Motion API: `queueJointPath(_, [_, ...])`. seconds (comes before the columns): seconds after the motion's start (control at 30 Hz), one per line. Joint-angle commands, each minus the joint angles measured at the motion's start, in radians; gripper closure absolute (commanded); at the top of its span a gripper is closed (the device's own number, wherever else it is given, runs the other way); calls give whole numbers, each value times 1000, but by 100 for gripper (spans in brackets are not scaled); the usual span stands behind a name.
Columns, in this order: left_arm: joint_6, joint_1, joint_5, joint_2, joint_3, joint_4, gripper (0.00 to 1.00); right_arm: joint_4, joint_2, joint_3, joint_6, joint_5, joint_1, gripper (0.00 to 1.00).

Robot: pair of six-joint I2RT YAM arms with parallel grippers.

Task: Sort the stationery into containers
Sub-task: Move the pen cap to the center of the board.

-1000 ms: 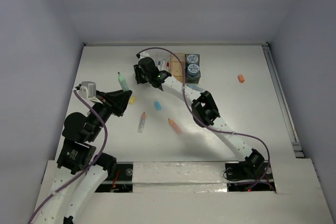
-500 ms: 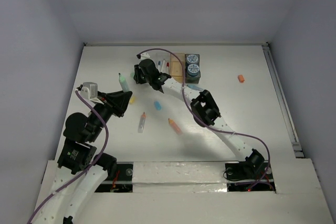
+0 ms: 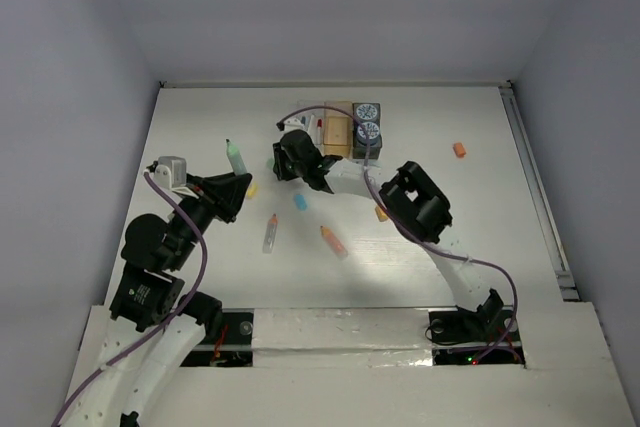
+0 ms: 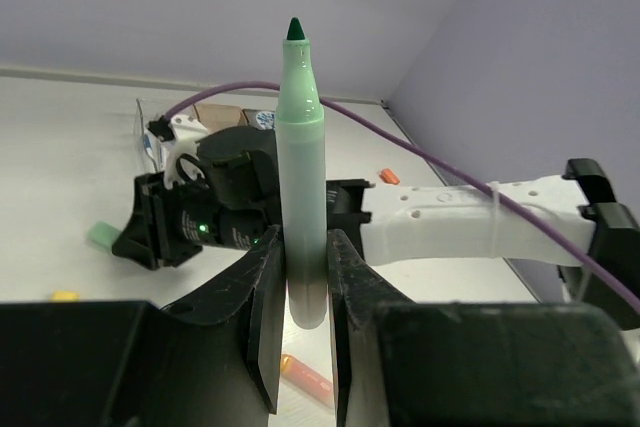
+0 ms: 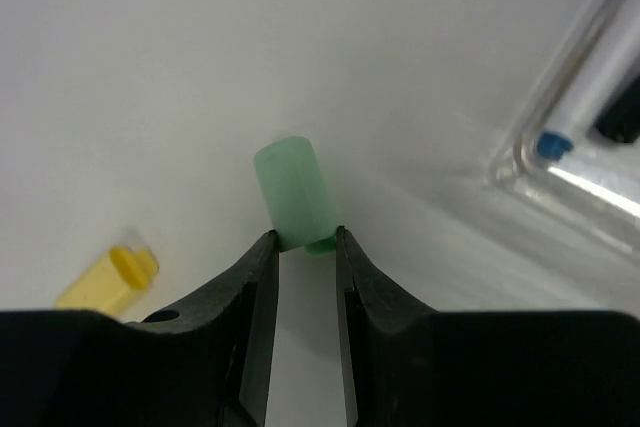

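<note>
Gripping the green marker (image 4: 300, 177) by its lower barrel, our left gripper (image 4: 305, 287) has its jaws clamped on it. The marker stands upright and uncapped, dark tip uppermost. Our right gripper (image 5: 303, 247) is low over the table (image 3: 480, 217), near the left end of the containers (image 3: 340, 129). Its jaws stand narrow, with the end of the green cap (image 5: 293, 192) pinched between the tips. We cannot tell whether the cap rests on the table. A yellow bit (image 5: 105, 282) lies near it. Two blue-white rolls (image 3: 367, 122) sit at the containers' right end, and an orange marker (image 3: 333, 240) lies loose on the table.
</note>
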Motion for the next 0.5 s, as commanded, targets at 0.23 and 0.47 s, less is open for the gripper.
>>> queueJointPath(0.23, [29,-5,-4,31,0,57,100,29,-259,-343,166,87,73,51])
queueJointPath(0.47, [112,-5,-51,46,35,14,100,-49,-289,-319,107,125,84,29])
